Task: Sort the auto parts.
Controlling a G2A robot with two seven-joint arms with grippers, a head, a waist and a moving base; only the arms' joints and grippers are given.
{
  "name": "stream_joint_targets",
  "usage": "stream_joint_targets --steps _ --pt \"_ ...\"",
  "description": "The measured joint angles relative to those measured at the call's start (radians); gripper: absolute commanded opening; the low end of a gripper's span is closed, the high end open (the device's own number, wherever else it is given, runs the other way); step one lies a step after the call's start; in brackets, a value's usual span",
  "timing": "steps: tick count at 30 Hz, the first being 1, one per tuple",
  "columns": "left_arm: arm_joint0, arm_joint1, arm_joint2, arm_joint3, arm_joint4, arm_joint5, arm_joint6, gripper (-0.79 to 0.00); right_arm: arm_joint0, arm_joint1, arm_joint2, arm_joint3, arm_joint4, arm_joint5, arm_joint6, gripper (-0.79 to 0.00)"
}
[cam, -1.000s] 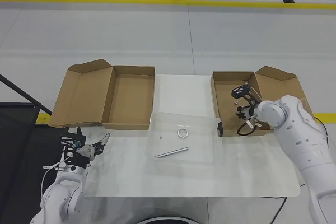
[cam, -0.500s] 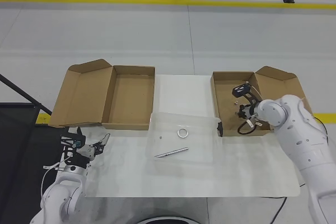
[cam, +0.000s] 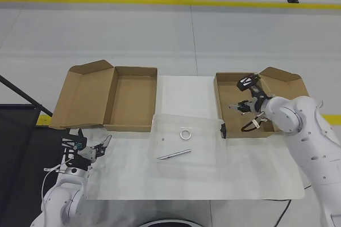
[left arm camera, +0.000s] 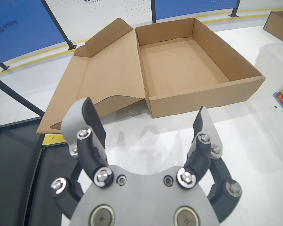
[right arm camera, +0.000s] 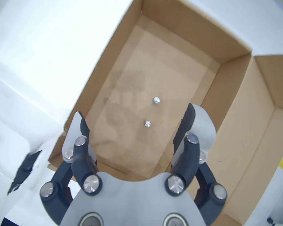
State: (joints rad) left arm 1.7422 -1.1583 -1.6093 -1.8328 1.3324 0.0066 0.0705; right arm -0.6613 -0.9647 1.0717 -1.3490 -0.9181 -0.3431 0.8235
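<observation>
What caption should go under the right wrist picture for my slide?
Open right gripper above a cardboard box holding two small screws.

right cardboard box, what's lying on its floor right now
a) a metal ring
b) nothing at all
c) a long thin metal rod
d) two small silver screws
d: in the right wrist view, two small silver screws lie apart on the floor of the open brown cardboard box, beneath the right gripper, whose jaws stand open and empty.
</observation>
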Motion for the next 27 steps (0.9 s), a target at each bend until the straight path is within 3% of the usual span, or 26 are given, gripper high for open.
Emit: stream_joint_targets --steps 8,13,20,27 --pt "-0.003 -0.001 0.003 -0.003 -0.001 -0.005 0.0 0.0 -0.181 0.049 0.173 -0.26 -0.015 -0.221 -0.211 0.0" --pt "-0.009 -0.002 0.01 -0.019 0.003 -0.042 -0.007 0.0 -0.257 0.067 0.237 -0.337 -0.07 -0.392 -0.366 0.0" --pt "-0.033 0.008 -0.012 -0.085 0.054 -0.169 -0.052 0.0 -0.306 0.08 0.297 -0.375 -0.203 -0.603 -0.632 0.0" --pt "-0.111 0.021 0.004 -0.187 0.113 -0.365 -0.174 0.0 -0.363 0.088 0.351 -0.416 -0.354 -0.668 -0.859 0.0"
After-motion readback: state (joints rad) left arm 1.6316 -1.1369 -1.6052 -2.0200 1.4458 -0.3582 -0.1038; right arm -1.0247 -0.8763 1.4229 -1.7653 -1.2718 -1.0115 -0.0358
